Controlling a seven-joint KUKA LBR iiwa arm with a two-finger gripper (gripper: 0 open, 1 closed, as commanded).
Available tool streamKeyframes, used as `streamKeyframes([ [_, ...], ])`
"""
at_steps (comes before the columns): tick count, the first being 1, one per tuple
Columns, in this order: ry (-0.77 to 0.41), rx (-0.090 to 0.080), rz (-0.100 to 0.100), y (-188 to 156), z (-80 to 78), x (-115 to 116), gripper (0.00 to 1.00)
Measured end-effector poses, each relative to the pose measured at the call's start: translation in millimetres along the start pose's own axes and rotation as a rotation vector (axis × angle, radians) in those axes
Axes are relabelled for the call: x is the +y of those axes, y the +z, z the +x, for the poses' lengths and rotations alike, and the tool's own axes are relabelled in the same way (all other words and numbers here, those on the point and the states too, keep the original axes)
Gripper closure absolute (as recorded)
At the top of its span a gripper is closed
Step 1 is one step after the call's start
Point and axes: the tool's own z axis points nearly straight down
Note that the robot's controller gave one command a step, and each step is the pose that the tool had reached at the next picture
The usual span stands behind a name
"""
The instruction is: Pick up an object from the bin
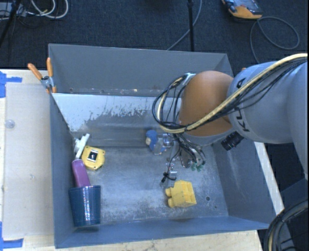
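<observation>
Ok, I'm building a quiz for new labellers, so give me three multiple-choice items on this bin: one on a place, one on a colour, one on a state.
1. Where is the cup? A: lower-left corner of the bin; B: far-right corner; C: centre.
2. What colour is the block beside the gripper? A: red; B: yellow; C: black.
3. The block is: A: inside the cup; B: raised above the rim; C: lying on the bin floor.
Key: 1 A, it sits by the near and left walls; 2 B, it is plainly yellow; 3 C, it rests on the floor near the front wall.
</observation>
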Motion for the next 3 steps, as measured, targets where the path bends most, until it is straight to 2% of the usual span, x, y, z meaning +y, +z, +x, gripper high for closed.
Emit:
streamKeyframes([
  [1,0.001,-0.008,0.0,-5,-1.8,0,0.0],
  [2,-0.033,-0.01,-0.001,0,6.4,-7,0.0],
  [3,-0.193,-0.005,-0.001,22,15.0,-55,0.0],
])
